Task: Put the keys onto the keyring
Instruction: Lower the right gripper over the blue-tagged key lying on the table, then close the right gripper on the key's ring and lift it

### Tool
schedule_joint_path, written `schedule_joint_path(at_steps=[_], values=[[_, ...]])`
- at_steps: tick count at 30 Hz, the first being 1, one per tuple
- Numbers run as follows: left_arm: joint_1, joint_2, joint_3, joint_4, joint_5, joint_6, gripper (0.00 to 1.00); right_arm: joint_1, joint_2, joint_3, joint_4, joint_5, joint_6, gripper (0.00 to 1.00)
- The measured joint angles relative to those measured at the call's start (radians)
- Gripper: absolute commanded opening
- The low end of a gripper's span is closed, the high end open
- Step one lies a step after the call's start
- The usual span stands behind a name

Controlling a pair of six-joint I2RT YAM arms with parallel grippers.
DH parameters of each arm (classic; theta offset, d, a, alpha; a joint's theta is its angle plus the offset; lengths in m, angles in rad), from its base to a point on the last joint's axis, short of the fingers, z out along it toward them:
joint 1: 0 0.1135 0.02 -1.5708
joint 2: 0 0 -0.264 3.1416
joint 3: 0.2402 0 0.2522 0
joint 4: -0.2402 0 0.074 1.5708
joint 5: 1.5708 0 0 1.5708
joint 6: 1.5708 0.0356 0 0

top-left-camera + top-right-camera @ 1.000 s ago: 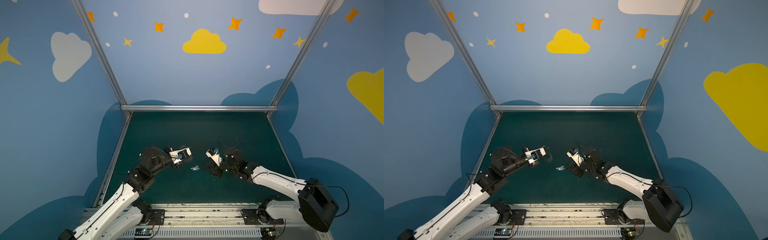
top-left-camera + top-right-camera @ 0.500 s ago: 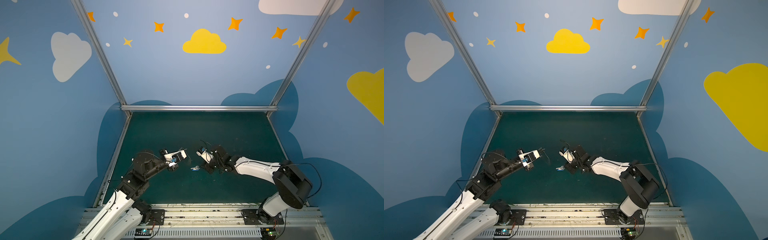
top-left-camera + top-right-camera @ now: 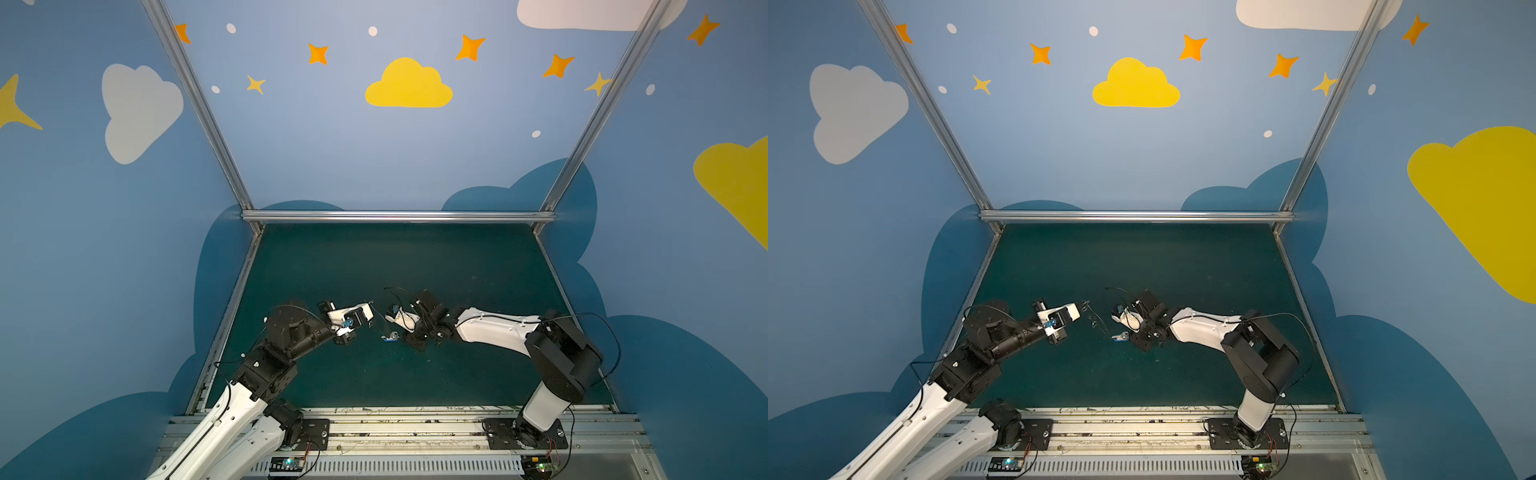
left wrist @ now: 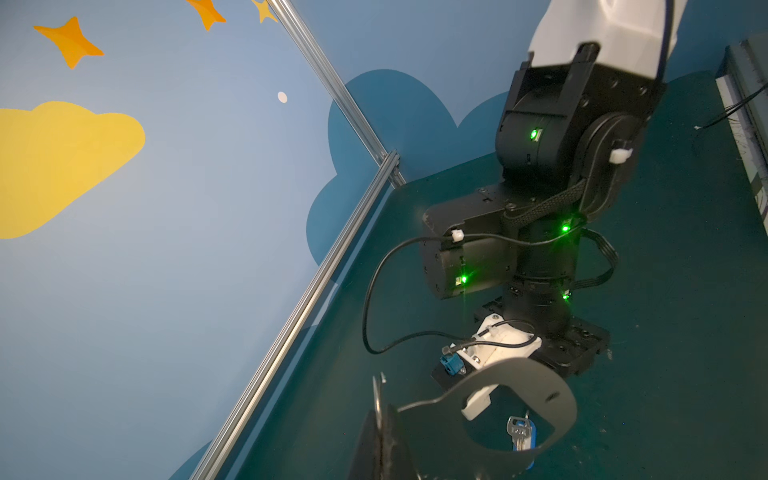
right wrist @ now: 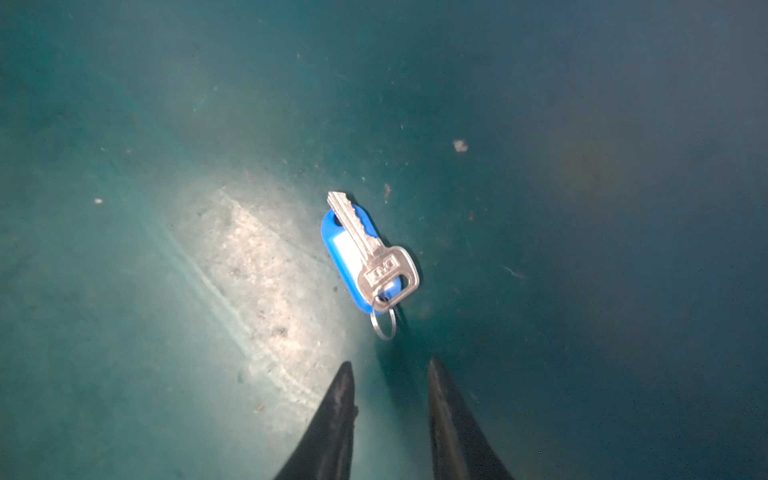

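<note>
The keys, one silver key on a blue tag with a small wire ring, lie flat on the green mat; both top views show them between the two arms. My right gripper hovers just short of the ring end, open, with nothing between its fingers. My left gripper is shut on an edge of the keyring, a flat grey plate with a large cut-out, held above the mat. The keys show through that cut-out. From above the plate is only a thin edge.
The right arm's wrist and cable stand close behind the held plate. Aluminium rails and blue walls bound the mat. The arm bases sit on the front rail.
The right gripper has moved left and down to the keys and its jaws have narrowed a little. The left gripper has drawn slightly left, still holding the plate.
</note>
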Motion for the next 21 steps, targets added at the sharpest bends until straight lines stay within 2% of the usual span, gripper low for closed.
schedule_joint_path(at_steps=[13, 21], values=[[0.003, 0.003, 0.000, -0.005, 0.000, 0.021, 0.03, 0.012, 0.071, 0.048, -0.045, 0.036, -0.087, 0.28], [0.007, 0.003, 0.000, -0.011, 0.000, 0.024, 0.03, 0.018, 0.087, 0.066, -0.044, 0.035, -0.108, 0.21]])
